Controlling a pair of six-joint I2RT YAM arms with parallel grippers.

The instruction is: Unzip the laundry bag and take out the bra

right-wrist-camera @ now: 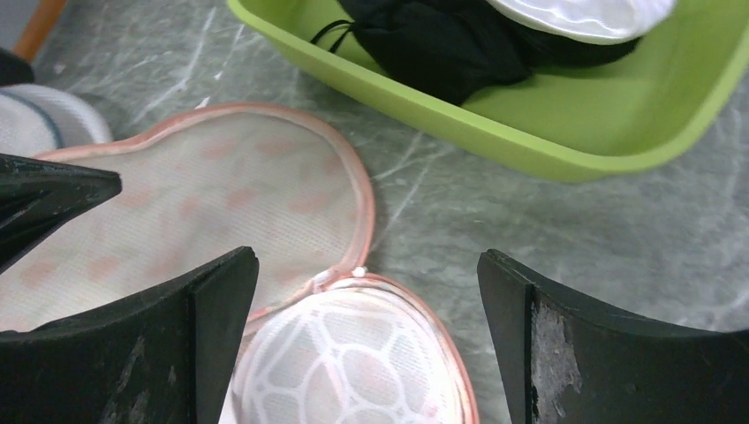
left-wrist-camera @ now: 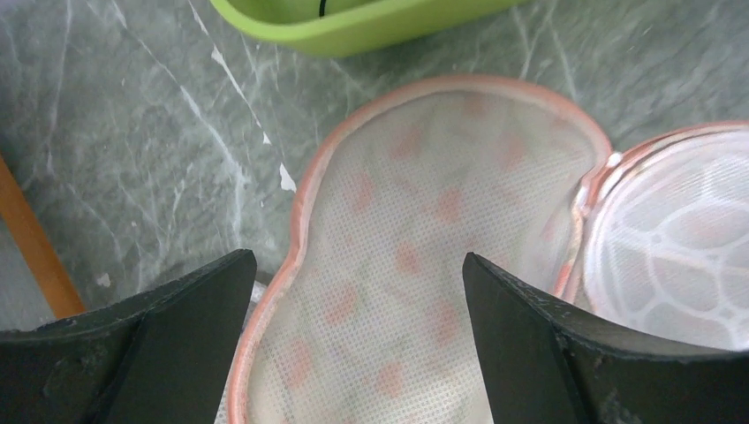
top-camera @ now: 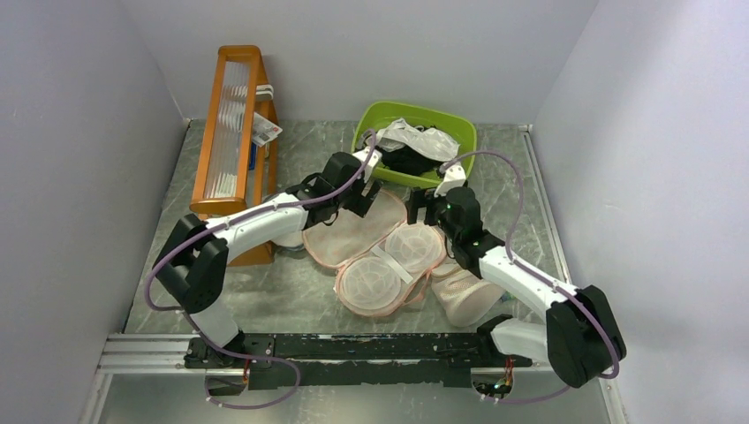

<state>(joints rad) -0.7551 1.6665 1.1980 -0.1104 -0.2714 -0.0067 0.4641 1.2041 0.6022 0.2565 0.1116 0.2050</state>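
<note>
Toward the back of the table, the left gripper [left-wrist-camera: 358, 261] hung with its black jaws spread wide, released and empty, well above the flat half of the laundry bag [top-camera: 349, 234]. The bag lay opened out at the middle of the grey marbled table [top-camera: 291, 300]. One half was a flat mesh flap with orange-pink print showing through, the other two domed white mesh lobes, with pink edging all round. You could not tell the bra apart from that white mesh. The right gripper [right-wrist-camera: 366, 256] was likewise open and held nothing, over the spot where the flap met a domed lobe. Plain pale walls [top-camera: 79, 177] closed the table on three sides. A green basin [right-wrist-camera: 530, 155] holding black garments [right-wrist-camera: 442, 44] sat at the far edge, with a strip of bare table between it and the bag. An orange rack [top-camera: 234, 132] stood along the left wall. A beige mesh pouch [top-camera: 464, 296] lay just beside the bag, under the right arm. Bare table showed at the near left and along the right wall.
</note>
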